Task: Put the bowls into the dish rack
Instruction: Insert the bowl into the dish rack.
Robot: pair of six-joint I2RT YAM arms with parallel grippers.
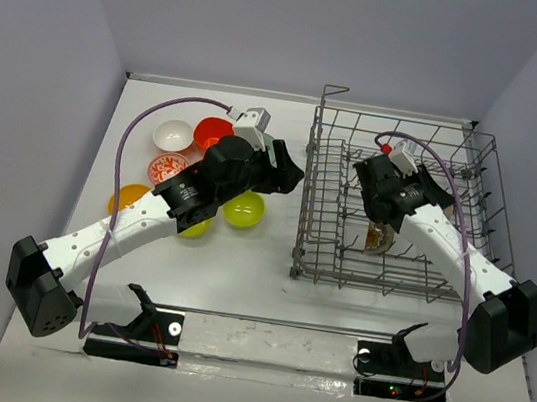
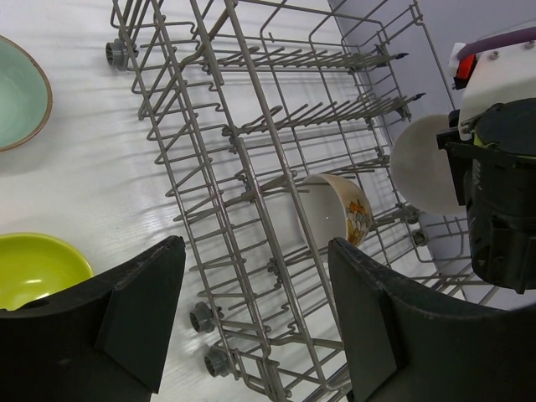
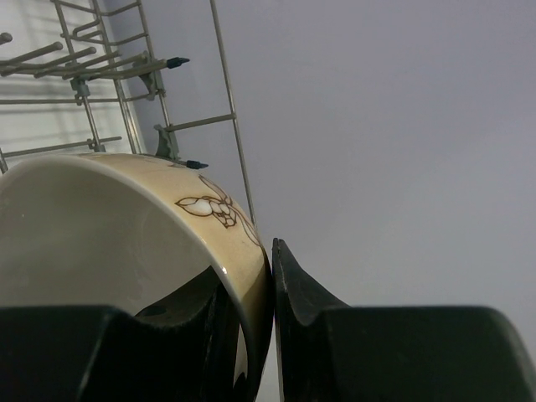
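Presently a cream bowl [image 3: 126,226] with a brown flower print sits tilted on edge low in the dish rack [image 1: 304,216], toward the rack's 6 o'clock side. The rim of another cream bowl is pinched between the narrow jaws of the right gripper [image 3: 270,285]. The rack fills the 3 o'clock half of the table [image 1: 235,287].

Loose bowls cluster around 10 o'clock: a white bowl [image 1: 173,133], a red-orange bowl [image 1: 212,132], a red-patterned bowl [image 1: 167,168], an orange-yellow bowl [image 1: 127,197] and a lime green bowl [image 1: 244,209]. The left gripper [image 2: 255,251] hangs between them and the rack, jaws wide, holding nothing.
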